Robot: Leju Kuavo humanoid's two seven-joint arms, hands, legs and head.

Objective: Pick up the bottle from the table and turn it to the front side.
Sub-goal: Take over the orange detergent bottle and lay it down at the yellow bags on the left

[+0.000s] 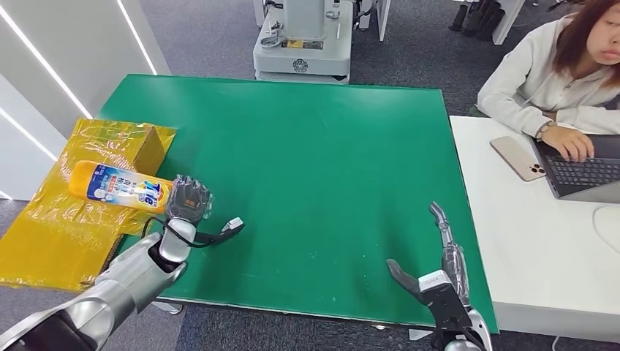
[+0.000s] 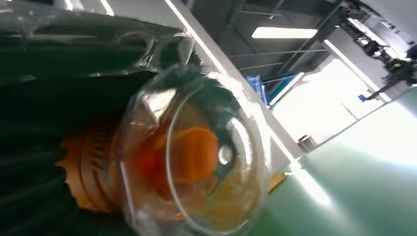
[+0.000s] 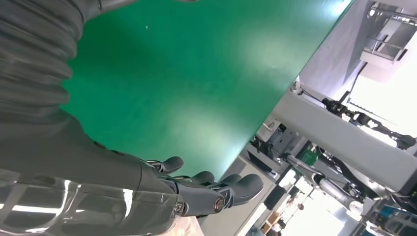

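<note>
Head view: the bottle (image 1: 121,186), yellow with a blue label, is gripped at its cap end by the left hand (image 1: 188,199) and held on its side at the left edge of the green desk (image 1: 314,168), its body reaching out over a yellow-wrapped box (image 1: 88,212). The clear cap (image 2: 196,157) over an orange nozzle is seen close up at the left wrist. The right hand (image 1: 439,267) is held over the desk's near right corner with fingers (image 3: 216,189) spread and nothing grasped, while a person (image 1: 556,73) is seated at a laptop (image 1: 585,172) on the white side desk (image 1: 541,248).
</note>
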